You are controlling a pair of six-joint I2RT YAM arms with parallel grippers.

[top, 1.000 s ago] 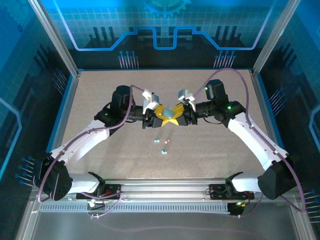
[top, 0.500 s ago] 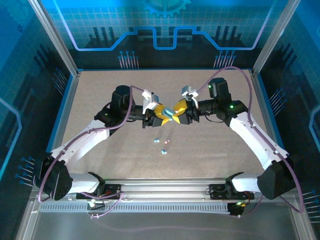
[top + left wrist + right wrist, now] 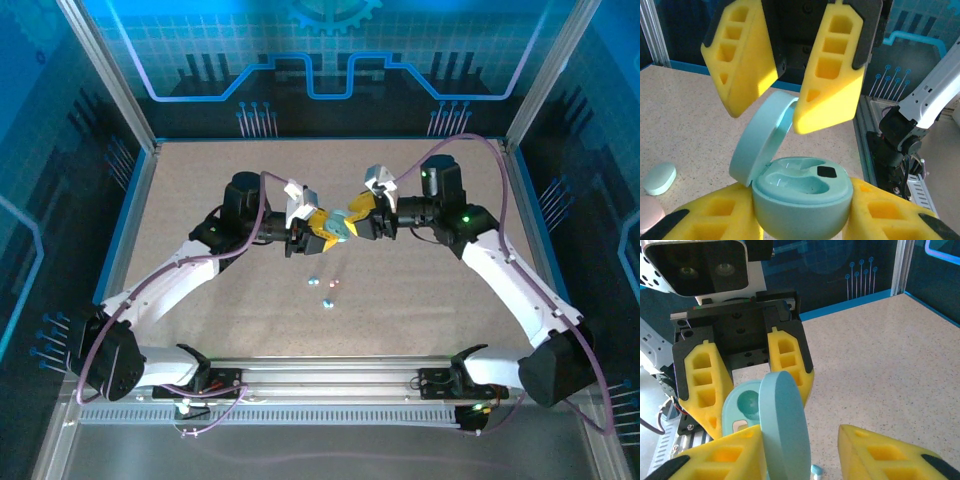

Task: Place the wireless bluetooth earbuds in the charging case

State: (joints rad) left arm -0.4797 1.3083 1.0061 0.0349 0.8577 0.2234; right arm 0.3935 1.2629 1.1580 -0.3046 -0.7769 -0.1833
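Left pincer (image 3: 800, 212) is clamped on the charging case (image 3: 801, 192); right pincer (image 3: 800, 442) straddles its raised lid (image 3: 760, 135), jaws apart. Earbuds (image 3: 326, 301) lie on the table (image 3: 200, 200), on the arm-base side of the case. I fear a right-hand nudge could snap that lid shut or twist the case loose.

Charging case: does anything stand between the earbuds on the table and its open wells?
Yes. The lid is open, but the right gripper straddles it, one finger hanging right over the charging case wells. The earbuds lie on the table.
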